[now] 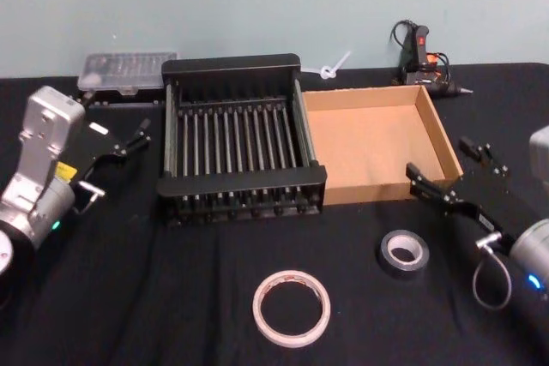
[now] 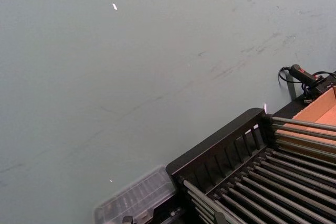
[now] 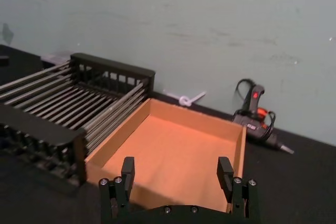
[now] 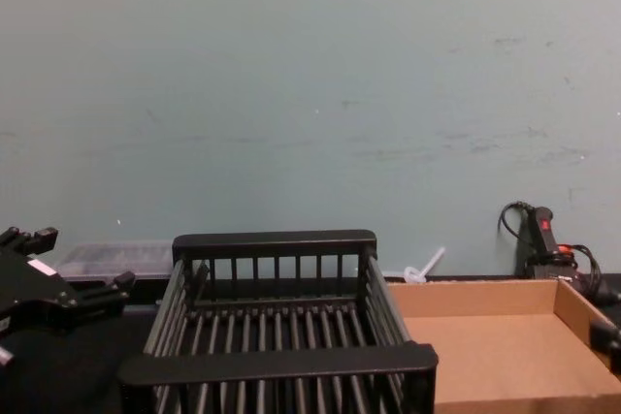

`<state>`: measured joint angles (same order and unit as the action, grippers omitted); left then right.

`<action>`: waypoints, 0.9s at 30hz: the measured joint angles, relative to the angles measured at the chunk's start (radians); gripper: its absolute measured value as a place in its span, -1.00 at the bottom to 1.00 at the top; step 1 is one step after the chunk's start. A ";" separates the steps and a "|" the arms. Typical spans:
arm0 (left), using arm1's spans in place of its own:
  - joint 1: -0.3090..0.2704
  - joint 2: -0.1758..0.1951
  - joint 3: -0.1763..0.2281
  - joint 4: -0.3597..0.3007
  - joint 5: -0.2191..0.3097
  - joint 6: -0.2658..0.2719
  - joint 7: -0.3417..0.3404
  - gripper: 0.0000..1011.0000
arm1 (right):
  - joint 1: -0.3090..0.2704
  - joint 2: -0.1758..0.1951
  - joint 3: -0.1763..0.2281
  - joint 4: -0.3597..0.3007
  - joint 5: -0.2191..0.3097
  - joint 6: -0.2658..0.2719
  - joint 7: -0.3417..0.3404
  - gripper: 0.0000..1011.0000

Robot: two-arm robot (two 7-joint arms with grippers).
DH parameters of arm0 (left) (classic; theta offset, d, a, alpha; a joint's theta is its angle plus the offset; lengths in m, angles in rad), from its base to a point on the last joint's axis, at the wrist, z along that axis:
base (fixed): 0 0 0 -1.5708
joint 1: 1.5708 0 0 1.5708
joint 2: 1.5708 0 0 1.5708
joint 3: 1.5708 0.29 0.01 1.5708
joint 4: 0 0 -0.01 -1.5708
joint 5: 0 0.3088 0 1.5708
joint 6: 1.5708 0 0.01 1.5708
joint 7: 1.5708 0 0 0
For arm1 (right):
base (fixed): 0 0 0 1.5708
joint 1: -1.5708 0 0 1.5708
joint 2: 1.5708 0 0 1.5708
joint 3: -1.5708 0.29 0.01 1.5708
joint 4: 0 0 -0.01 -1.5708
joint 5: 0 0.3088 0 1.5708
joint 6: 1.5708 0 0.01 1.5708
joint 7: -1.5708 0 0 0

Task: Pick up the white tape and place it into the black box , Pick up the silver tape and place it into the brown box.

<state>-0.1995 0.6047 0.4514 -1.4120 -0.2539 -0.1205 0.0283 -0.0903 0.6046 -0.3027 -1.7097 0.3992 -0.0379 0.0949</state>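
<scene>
Nearby, silver tape lies just beside the right gripper, jaws apart.

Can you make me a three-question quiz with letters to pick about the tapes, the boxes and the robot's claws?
1. Where is the white tape?
A. in the black box
B. on the table, in front of the black box
C. in a claw

2. How many tape rolls are there?
A. one
B. two
C. four

3. What is the right claw doing?
A. open, holding nothing
B. squeezing the silver tape
C. shut on the brown box

Answers: 1 B, it lies flat on the black cloth. 2 B, white tape plus silver tape. 3 A, its fingers stand apart beside the brown box.
</scene>
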 joint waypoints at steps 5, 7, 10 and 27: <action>0.000 0.000 0.000 0.000 0.000 0.000 0.000 0.98 | -0.051 0.003 0.014 -0.034 0.008 0.016 0.004 0.98; 0.000 0.000 0.000 0.000 0.000 0.000 0.000 0.98 | -0.068 0.004 0.019 -0.046 0.010 0.022 0.005 0.98; 0.000 0.000 0.000 0.000 0.000 0.000 0.000 0.98 | -0.101 0.006 0.029 -0.064 0.013 0.033 0.007 0.98; 0.000 0.000 0.000 0.000 0.000 0.000 0.000 0.98 | -0.190 -0.004 0.059 -0.079 0.016 0.124 0.034 0.98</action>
<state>-0.1995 0.6047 0.4514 -1.4119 -0.2539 -0.1205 0.0283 -0.2801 0.6002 -0.2433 -1.7891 0.4152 0.0863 0.1290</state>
